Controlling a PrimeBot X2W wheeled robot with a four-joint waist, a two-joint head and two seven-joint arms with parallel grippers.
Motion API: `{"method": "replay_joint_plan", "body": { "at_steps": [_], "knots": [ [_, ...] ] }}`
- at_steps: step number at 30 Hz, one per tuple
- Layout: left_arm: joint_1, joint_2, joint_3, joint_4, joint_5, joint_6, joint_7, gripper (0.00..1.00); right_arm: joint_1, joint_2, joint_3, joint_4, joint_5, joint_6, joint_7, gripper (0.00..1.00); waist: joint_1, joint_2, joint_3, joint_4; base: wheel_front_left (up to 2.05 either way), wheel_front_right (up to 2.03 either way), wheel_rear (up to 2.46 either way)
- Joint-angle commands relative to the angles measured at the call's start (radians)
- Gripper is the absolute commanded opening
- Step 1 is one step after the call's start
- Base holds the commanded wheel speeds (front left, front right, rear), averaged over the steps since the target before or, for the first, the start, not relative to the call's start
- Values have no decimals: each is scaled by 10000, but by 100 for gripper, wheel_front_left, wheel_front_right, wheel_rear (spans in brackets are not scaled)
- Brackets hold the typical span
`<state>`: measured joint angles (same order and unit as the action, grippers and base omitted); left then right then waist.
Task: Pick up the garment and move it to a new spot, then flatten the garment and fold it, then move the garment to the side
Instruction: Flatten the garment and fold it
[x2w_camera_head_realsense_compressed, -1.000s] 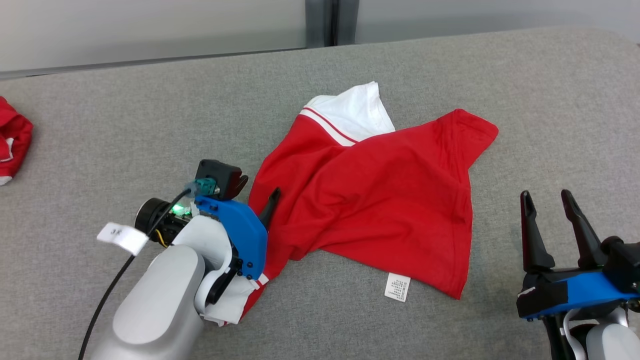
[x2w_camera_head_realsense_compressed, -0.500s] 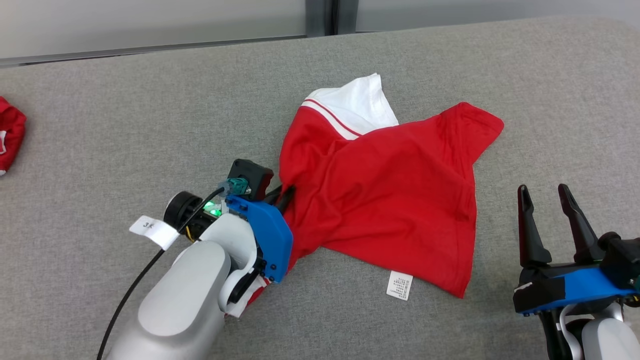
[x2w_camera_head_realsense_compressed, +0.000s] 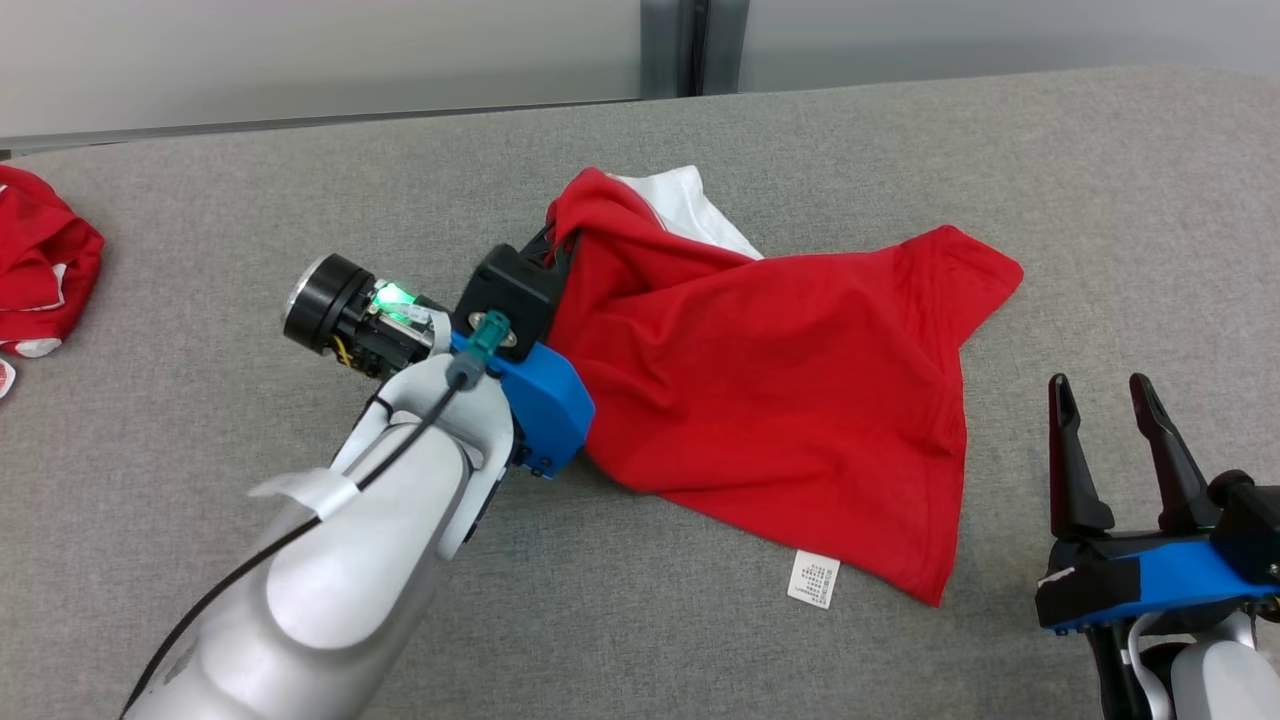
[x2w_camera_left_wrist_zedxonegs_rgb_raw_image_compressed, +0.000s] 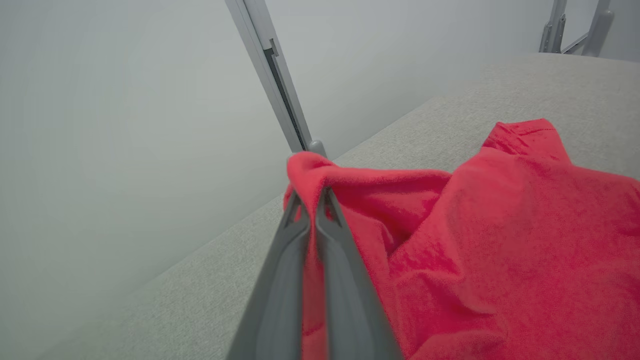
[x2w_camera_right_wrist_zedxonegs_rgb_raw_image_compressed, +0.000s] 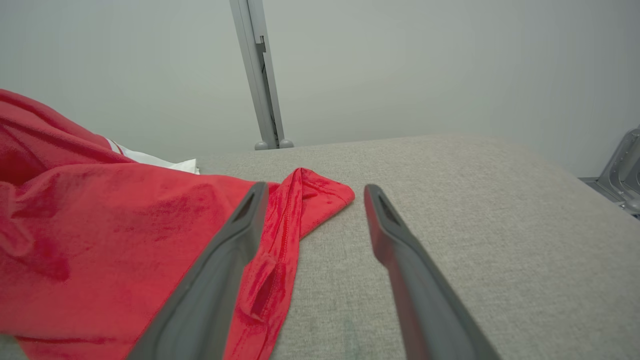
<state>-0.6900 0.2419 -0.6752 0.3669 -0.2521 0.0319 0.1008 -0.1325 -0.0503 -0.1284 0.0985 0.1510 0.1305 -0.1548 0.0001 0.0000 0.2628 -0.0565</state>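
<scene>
now left jaws clamped on garment (x2w_camera_head_realsense_compressed: 780, 380) top edge; right jaws apart beside hem, over grey surface (x2w_camera_head_realsense_compressed: 1100, 200)

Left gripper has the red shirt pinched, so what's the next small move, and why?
Probably raise the left gripper higher: it is shut on a bunched edge of the red T-shirt, yet most of the cloth lies on the grey surface.

My left gripper (x2w_camera_head_realsense_compressed: 558, 238) is now farther forward and higher than a second ago, its jaws pressed together on a fold of the red garment (x2w_camera_head_realsense_compressed: 780, 400). That near-left edge, which lay flat before, now rises in a peak and drapes over most of the white sleeve (x2w_camera_head_realsense_compressed: 690, 205).
</scene>
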Motion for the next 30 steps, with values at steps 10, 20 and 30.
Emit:
{"method": "replay_joint_plan", "body": {
  "at_steps": [10, 20, 30],
  "knots": [
    [439, 505, -457, -2304, 1784, 1930, 677, 0, 128, -3, -91, -7, 45, 4, -83, 100, -1, 0, -86, 57, 0, 0, 0],
    [-557, 175, 122, 47, 1011, 1607, -298, 0, -346, -6, 338, 154, -7, 4, -123, 100, -1, 0, 243, -395, 0, 0, 0],
    [-1930, -748, 455, 3173, 606, 1310, -2860, 0, -857, -6, 997, 711, 67, 3, -311, 100, -1, 0, 586, -1066, 0, 0, 0]
  ]
}}
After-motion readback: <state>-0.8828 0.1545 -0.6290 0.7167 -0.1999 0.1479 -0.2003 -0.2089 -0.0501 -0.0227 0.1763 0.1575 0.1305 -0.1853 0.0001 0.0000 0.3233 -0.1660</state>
